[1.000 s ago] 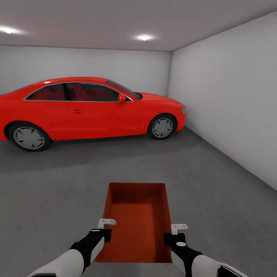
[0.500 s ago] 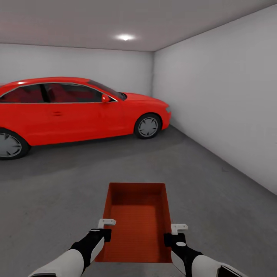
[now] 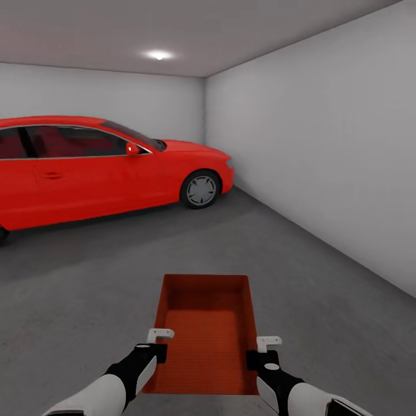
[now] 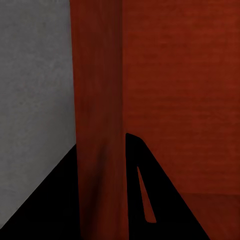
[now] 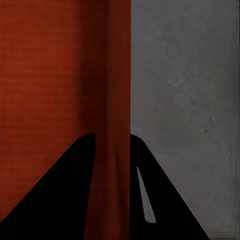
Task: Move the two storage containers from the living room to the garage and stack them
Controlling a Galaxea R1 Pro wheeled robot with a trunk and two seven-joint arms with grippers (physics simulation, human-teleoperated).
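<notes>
One orange-red open-top storage container (image 3: 208, 329) hangs low in front of me over the dark grey garage floor (image 3: 86, 289). It is empty. My left gripper (image 3: 155, 346) is shut on its left side wall and my right gripper (image 3: 261, 352) on its right side wall, both near the end closest to me. In the left wrist view the red wall (image 4: 100, 90) stands between the dark fingers (image 4: 150, 200) of the left gripper (image 4: 102, 145). In the right wrist view the wall (image 5: 117, 75) is likewise pinched by the right gripper (image 5: 112, 137), with concrete beside it.
A red car (image 3: 86, 167) stands across the back left of the garage, its front wheel (image 3: 201, 189) near the corner. A plain white wall (image 3: 323, 144) runs along the right side. Open concrete floor lies ahead of the container and to the right.
The camera has turned to the right, so the car slid left in the picture and more of the right wall shows. The container and both grippers keep their place in the view.
</notes>
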